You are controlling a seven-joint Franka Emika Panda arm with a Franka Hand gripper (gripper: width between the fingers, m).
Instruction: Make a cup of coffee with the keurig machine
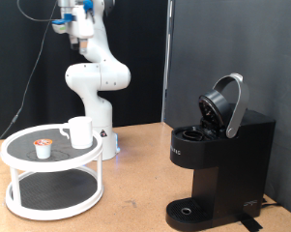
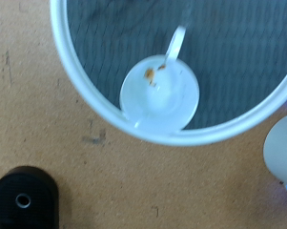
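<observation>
The white cup (image 1: 79, 131) stands on the top tier of a white round rack (image 1: 19, 141) at the exterior view's left. In the wrist view I look straight down into the cup (image 2: 159, 93), its handle (image 2: 177, 42) pointing away from its body. The black keurig machine (image 1: 220, 155) stands at the exterior view's right with its domed lid (image 1: 225, 104) raised. Its round drip base shows in the wrist view (image 2: 24, 200). My gripper (image 1: 75, 37) hangs high above the rack, far from the cup. Its fingers do not show in the wrist view.
A small orange-topped coffee pod (image 1: 43, 148) sits on the rack's top tier beside the cup. The white robot base (image 1: 101, 135) stands just behind the rack. A black curtain backs the wooden table (image 1: 135, 184).
</observation>
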